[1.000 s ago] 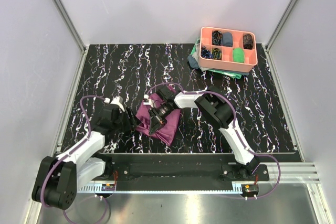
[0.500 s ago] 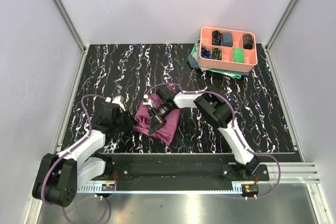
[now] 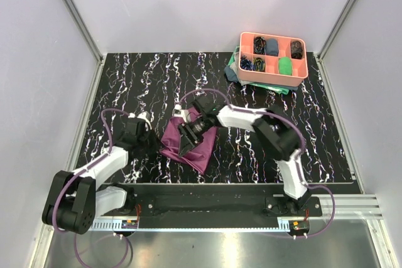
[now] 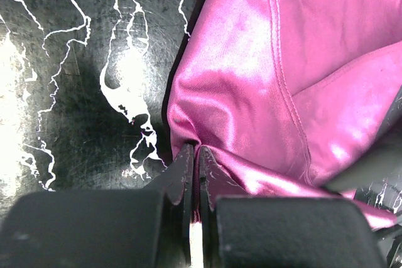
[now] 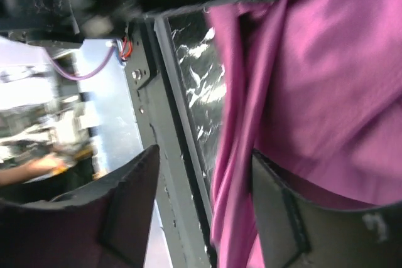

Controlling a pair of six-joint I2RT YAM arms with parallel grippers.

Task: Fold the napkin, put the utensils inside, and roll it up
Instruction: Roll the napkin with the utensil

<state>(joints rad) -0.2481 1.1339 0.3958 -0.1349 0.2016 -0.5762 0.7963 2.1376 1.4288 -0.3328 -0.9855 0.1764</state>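
The plum-purple napkin (image 3: 200, 144) lies bunched and partly folded on the black marbled table (image 3: 138, 80), just ahead of the arms. My left gripper (image 3: 157, 147) is at its left edge. In the left wrist view the jaws (image 4: 195, 155) are pressed together on a pinch of the napkin (image 4: 264, 73). My right gripper (image 3: 187, 144) hovers over the napkin's middle, pointing toward the near edge. In the right wrist view it (image 5: 204, 183) stands open, with a hanging fold of the napkin (image 5: 326, 92) against the right finger (image 5: 282, 218). The utensils are out of view.
A salmon-pink compartment tray (image 3: 269, 78) with small cloth rolls sits at the back right, on a teal-green cloth (image 3: 233, 71). The table's metal front rail (image 5: 173, 174) shows close beneath the right gripper. White walls enclose the table on three sides.
The left gripper has closed on the napkin's left edge. The right gripper has opened and let go of the cloth, and has risen a little above the napkin.
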